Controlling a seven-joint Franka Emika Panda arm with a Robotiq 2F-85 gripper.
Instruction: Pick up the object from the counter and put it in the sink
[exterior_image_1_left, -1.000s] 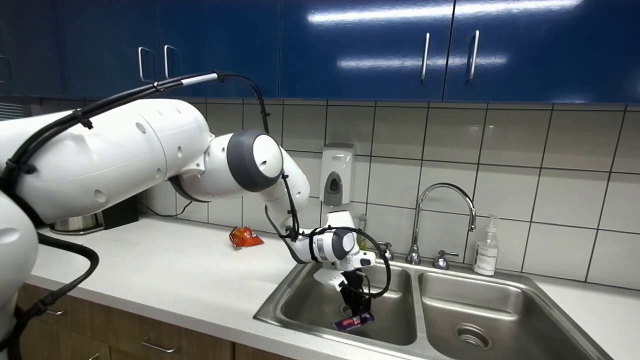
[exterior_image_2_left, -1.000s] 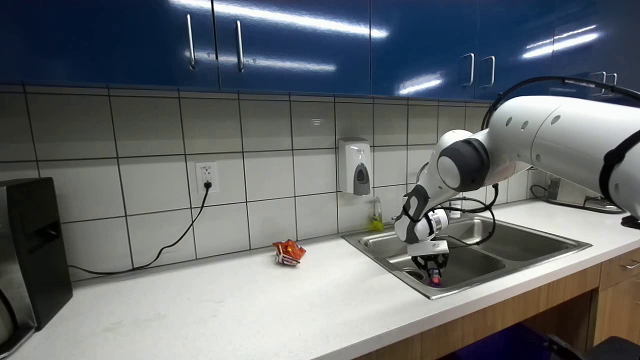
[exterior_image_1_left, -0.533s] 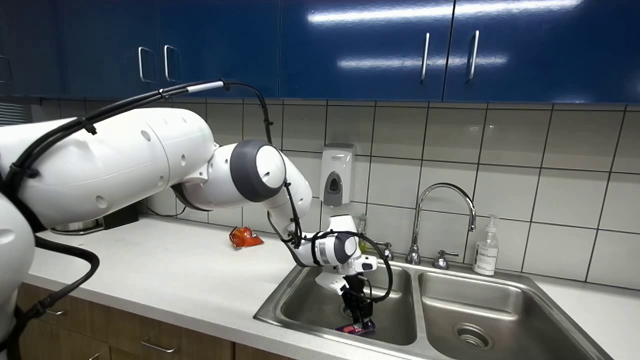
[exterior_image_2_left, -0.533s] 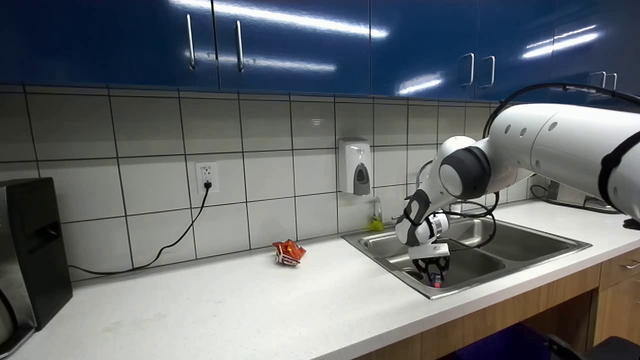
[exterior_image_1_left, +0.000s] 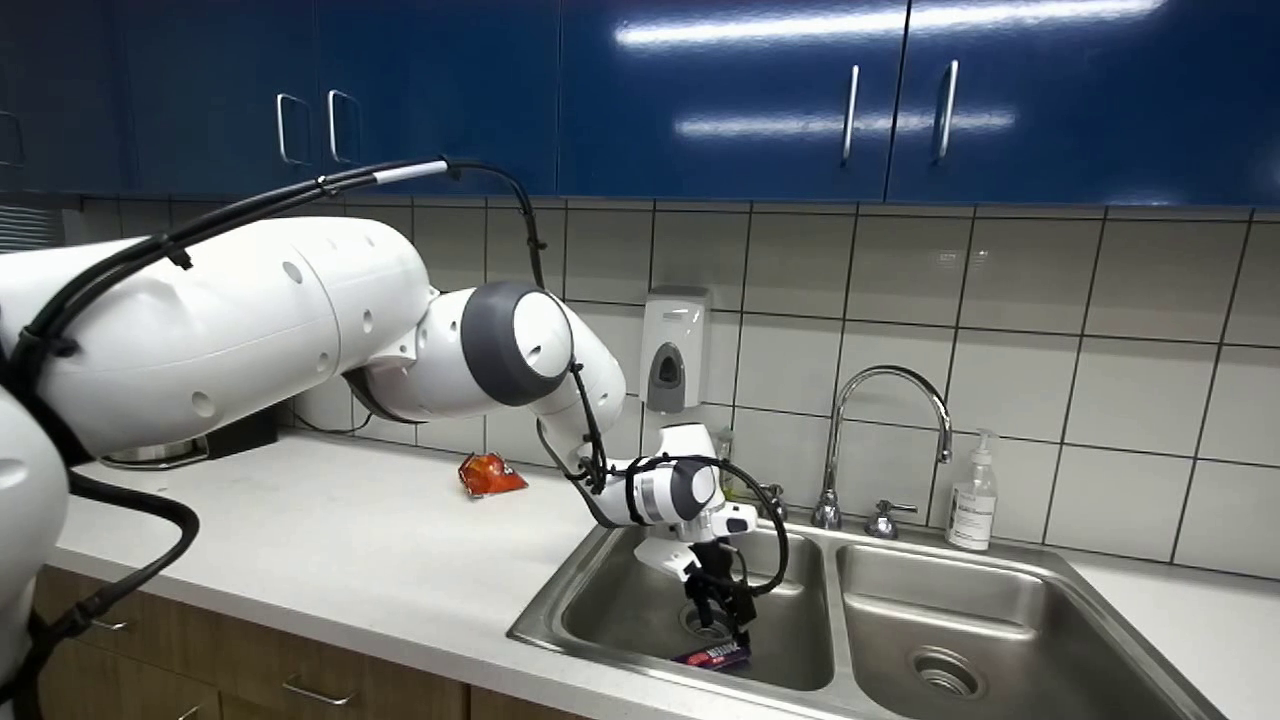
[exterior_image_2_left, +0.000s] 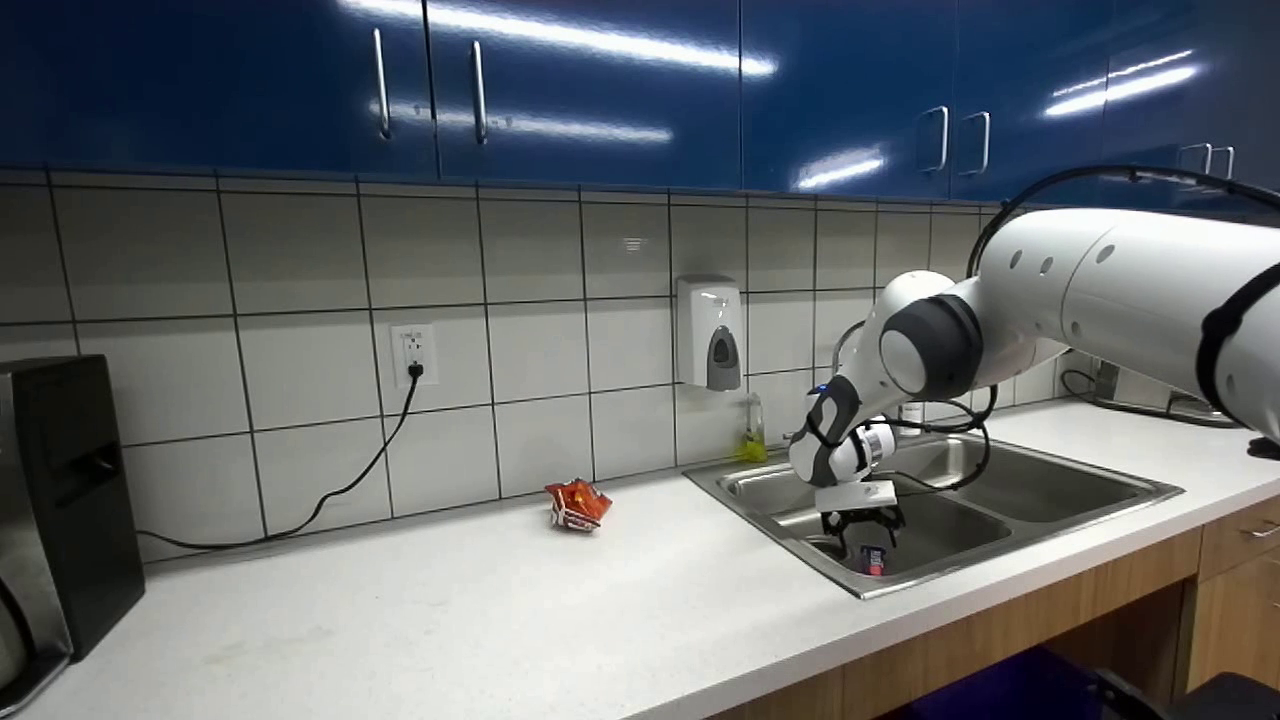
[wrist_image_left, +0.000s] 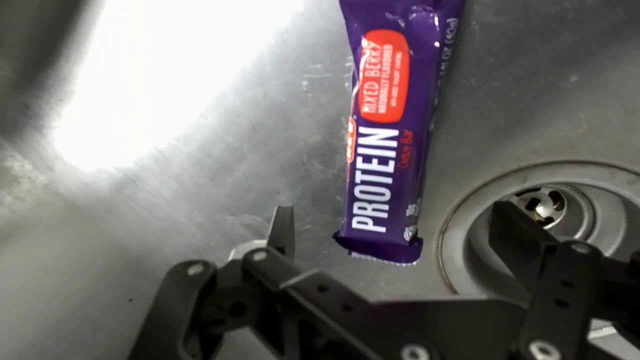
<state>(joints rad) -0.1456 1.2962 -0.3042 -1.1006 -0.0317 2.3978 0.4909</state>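
The object (wrist_image_left: 380, 155), a purple bar packet with white and red print, lies flat on the bottom of the sink (wrist_image_left: 300, 150), beside the round drain. In both exterior views it rests in one basin, near the front wall of the sink (exterior_image_1_left: 832, 620). My gripper (wrist_image_left: 393, 214) is just above, its jaws spread wide on either side of the packet's near end, touching neither edge. Seen from outside, the gripper (exterior_image_2_left: 867, 546) is down inside the basin, over the object (exterior_image_2_left: 872, 562). The white counter (exterior_image_2_left: 480, 610) runs alongside the sink.
A crumpled orange-red packet (exterior_image_1_left: 490, 475) sits on the counter near the tiled wall. Behind the basins rise a chrome faucet (exterior_image_1_left: 828, 505) and a soap bottle (exterior_image_1_left: 972, 505). A wall dispenser (exterior_image_2_left: 709, 330) hangs near the arm. A black appliance (exterior_image_2_left: 75, 510) stands at the counter's far end.
My gripper has gone down into the basin, let go of the object and spread its jaws, then lifted slightly. The packet has gone from hanging in the fingers to lying on the sink's bottom.
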